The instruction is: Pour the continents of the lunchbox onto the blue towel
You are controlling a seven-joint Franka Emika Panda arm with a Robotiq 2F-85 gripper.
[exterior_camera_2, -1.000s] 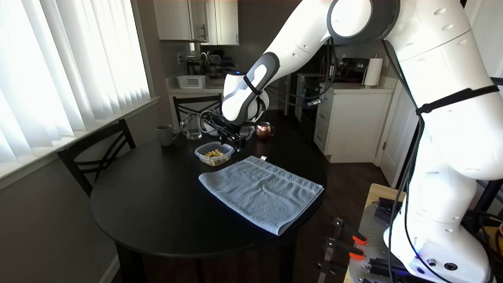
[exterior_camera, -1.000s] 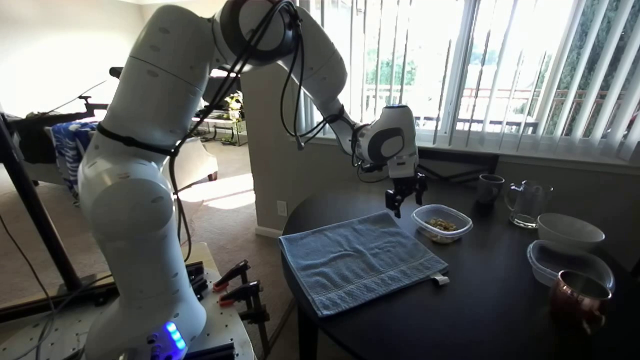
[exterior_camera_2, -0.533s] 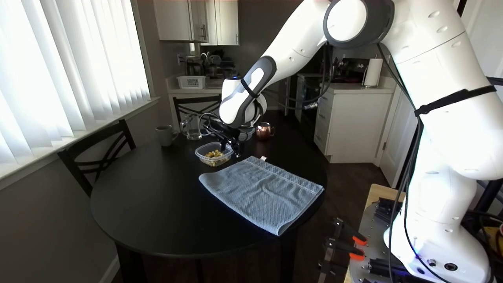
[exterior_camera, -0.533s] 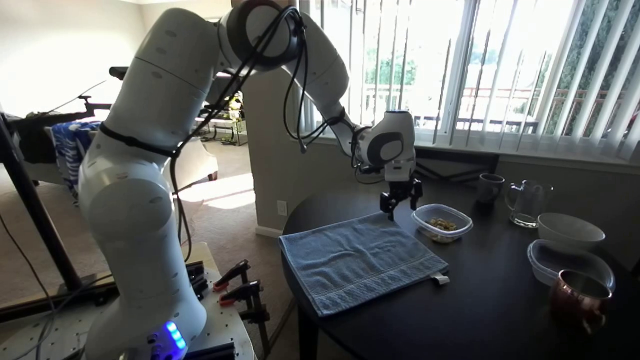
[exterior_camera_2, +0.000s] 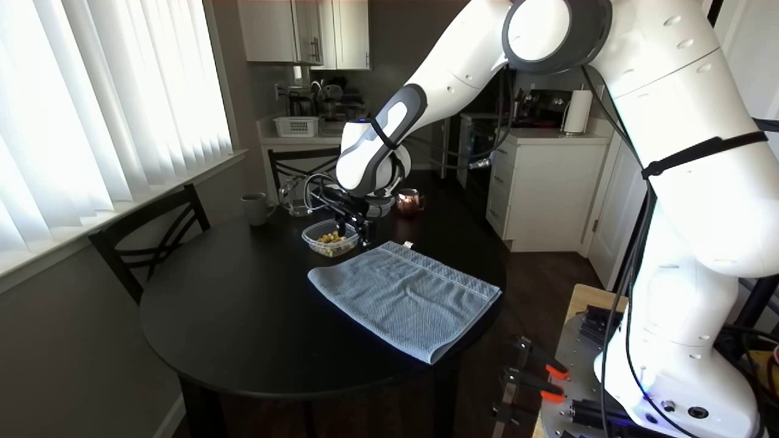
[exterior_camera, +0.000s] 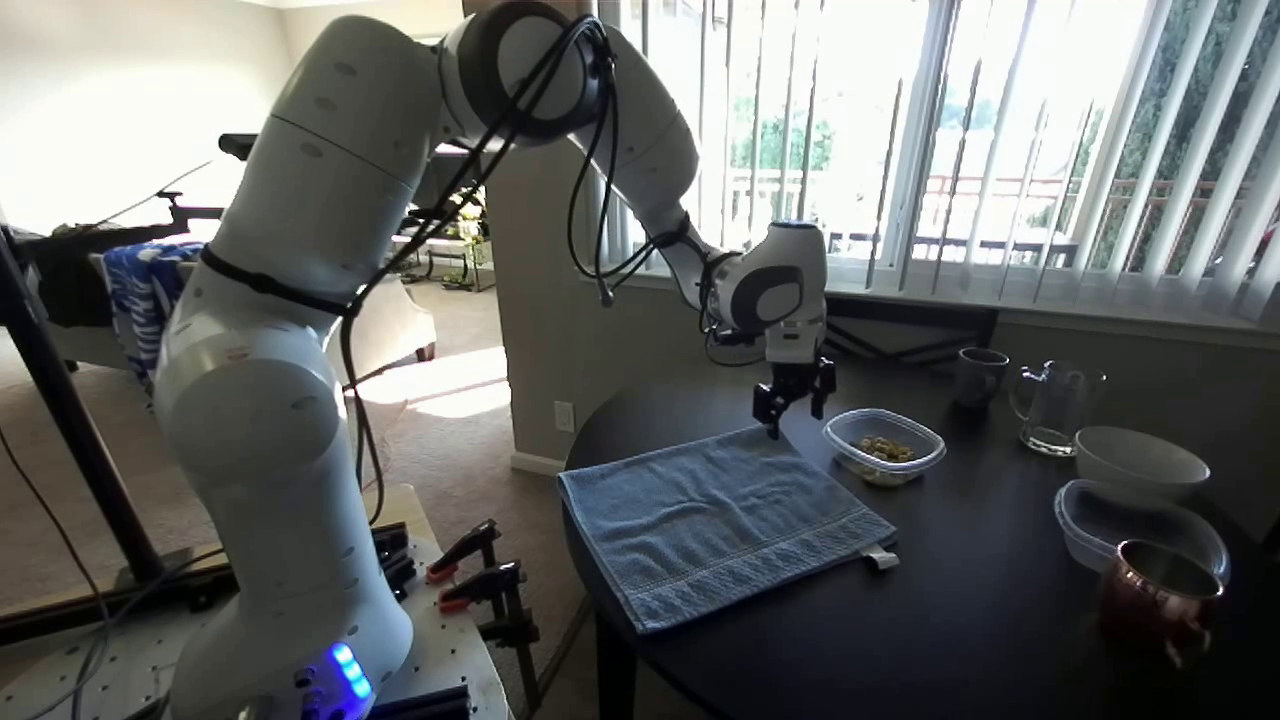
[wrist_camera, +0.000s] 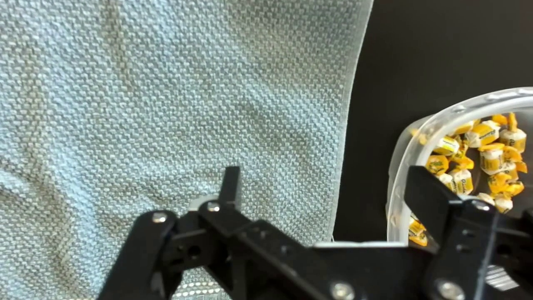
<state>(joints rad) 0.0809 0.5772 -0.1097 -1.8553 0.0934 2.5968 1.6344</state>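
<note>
The lunchbox [exterior_camera: 853, 460] is a clear plastic tub standing upright and open on the dark table. It shows in both exterior views [exterior_camera_2: 316, 246] and at the right of the wrist view [wrist_camera: 400, 183]. Several yellow-and-white wrapped candies [wrist_camera: 491, 160] lie in it. The blue towel [exterior_camera: 720, 515] lies flat beside it, also in the wrist view [wrist_camera: 187, 104]. My gripper [exterior_camera: 796, 422] points down, open and empty, above the towel's far corner and beside the box. In the wrist view the gripper [wrist_camera: 327, 179] has one finger over the towel and one overlapping the box rim; the exact height is unclear.
A grey mug [exterior_camera: 980, 376], a glass mug [exterior_camera: 1062, 405], a white bowl [exterior_camera: 1140, 460], another clear container [exterior_camera: 1085, 540] and a copper mug [exterior_camera: 1160, 605] stand on the table past the lunchbox. A chair [exterior_camera_2: 152, 243] stands at the window side.
The gripper has come down and turned more upright, then shifted slightly away from the lunchbox toward the towel side in an exterior view. The lunchbox and towel have not moved.
</note>
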